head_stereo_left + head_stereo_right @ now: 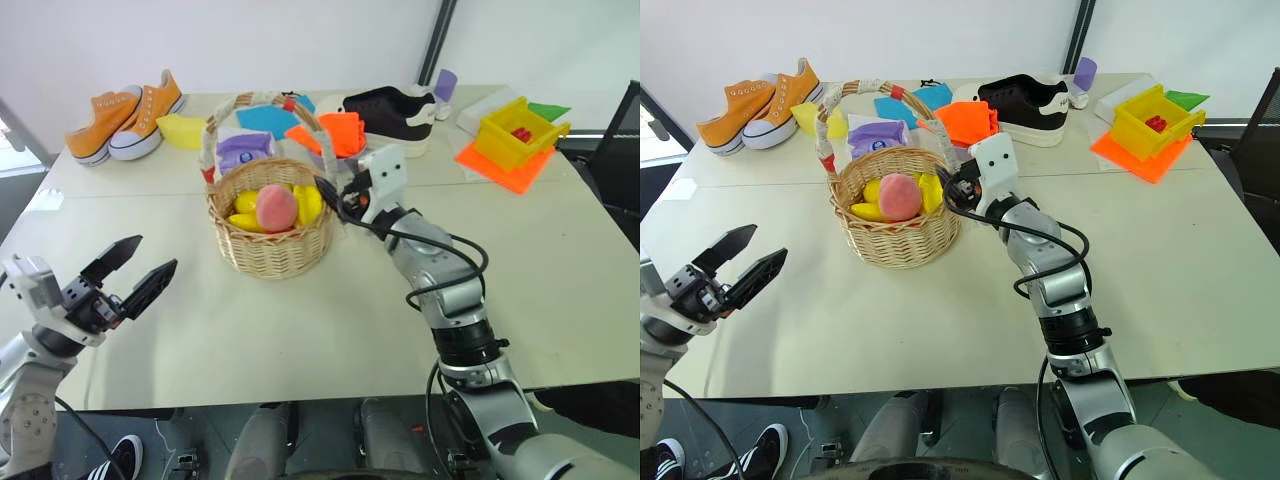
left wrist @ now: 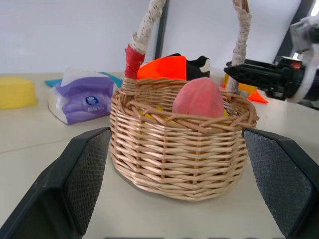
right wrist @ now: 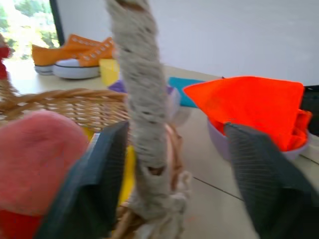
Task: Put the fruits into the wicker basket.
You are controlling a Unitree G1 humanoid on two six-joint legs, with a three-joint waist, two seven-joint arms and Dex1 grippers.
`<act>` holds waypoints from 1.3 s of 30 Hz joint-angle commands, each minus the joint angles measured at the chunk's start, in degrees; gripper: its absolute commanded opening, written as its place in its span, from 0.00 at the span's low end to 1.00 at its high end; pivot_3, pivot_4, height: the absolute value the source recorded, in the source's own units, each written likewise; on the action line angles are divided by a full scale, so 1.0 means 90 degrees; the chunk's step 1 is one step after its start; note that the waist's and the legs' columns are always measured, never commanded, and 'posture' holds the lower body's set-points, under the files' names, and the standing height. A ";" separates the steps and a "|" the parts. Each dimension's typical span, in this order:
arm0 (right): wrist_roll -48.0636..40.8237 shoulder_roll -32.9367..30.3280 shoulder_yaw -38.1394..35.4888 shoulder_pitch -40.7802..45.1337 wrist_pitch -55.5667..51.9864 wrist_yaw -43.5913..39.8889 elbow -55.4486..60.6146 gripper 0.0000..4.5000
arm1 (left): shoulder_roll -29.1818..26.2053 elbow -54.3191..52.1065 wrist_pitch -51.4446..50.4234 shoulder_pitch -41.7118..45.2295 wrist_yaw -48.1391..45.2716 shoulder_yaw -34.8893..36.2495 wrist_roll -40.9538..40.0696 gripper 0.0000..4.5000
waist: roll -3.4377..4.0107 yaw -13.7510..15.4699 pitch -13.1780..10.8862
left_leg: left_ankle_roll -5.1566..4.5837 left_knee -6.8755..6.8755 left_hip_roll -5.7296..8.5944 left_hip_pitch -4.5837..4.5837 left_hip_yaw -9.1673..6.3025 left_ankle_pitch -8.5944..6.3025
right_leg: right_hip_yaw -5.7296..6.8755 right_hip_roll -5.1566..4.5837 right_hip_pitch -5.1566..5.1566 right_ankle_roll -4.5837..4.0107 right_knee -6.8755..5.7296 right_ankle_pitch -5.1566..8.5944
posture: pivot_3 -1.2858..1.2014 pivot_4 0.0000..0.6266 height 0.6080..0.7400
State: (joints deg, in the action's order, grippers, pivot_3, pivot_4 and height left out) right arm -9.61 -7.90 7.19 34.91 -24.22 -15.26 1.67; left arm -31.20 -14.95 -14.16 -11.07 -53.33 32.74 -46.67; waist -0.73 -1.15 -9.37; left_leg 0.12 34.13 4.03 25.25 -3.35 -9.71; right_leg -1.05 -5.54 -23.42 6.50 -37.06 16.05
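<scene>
Already the wicker basket (image 1: pixel 270 225), toward the far middle of the surface (image 1: pixel 300 330), holds the pink peach (image 1: pixel 276 207), a banana (image 1: pixel 245 222) and a ridged yellow fruit (image 1: pixel 309 203). My right pincer (image 1: pixel 330 195) straddles the lace-wrapped handle (image 3: pixel 142 94) at the rim, its fingers not yet clenched. My left pincer (image 1: pixel 132 273) hangs released near the front left edge, empty.

Light: you get bright, even daylight across the pale table (image 1: pixel 300 330).
Source: a window glows behind the orange sneakers (image 3: pixel 75 55).
Shadows: soft and faint, one beneath the wicker basket (image 1: pixel 270 235).
Glare: mild sheen at the table's far left edge.
Blur: the basket's handle (image 3: pixel 142 99) and peach (image 3: pixel 35 159) look smeared up close.
</scene>
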 commanded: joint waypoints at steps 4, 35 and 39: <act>0.0079 -0.0059 -0.0184 0.0141 0.0293 -0.0081 0.0096 0.01 | -0.0040 -0.0132 0.0217 0.0045 -0.0029 0.0012 0.0052 1.00 | 0.0000 0.0016 0.0000 | 0.0000 0.0001 0.0001 -0.0001 0.0000 0.0000 | 0.0001 -0.0001 -0.0004 -0.0001 0.0005 0.0000 | 0.52 0.24 1.00; -0.0093 -0.3904 -0.4196 -0.2815 0.0783 -0.0117 -0.0355 0.24 | 0.0707 0.0788 0.0110 0.2508 -0.0251 -0.2628 0.0912 1.00 | 0.0021 0.0368 0.0013 | -0.0035 0.0020 0.0013 -0.0016 -0.0002 -0.0014 | 0.0017 -0.0007 0.0101 -0.0005 0.0097 0.0000 | 0.52 0.24 1.00; 0.0023 -0.3708 -0.4179 -0.2715 0.0813 0.0207 -0.0304 0.69 | 0.0709 0.0824 0.0144 0.2513 -0.0214 -0.2576 0.0983 1.00 | 0.0036 0.0321 0.0009 | -0.0035 0.0020 0.0011 -0.0016 0.0001 -0.0014 | 0.0014 -0.0005 0.0095 -0.0005 0.0094 0.0000 | 0.52 0.24 1.00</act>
State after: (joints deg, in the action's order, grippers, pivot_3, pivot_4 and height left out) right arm -9.88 -41.23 -29.52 9.53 -17.20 -14.79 -2.48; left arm -24.70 -6.79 -14.13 10.70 -55.09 9.11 -37.85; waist -0.40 1.74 -9.29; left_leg -0.20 34.30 4.12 25.10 -3.34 -9.83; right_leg -0.93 -5.57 -22.57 6.45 -36.22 16.04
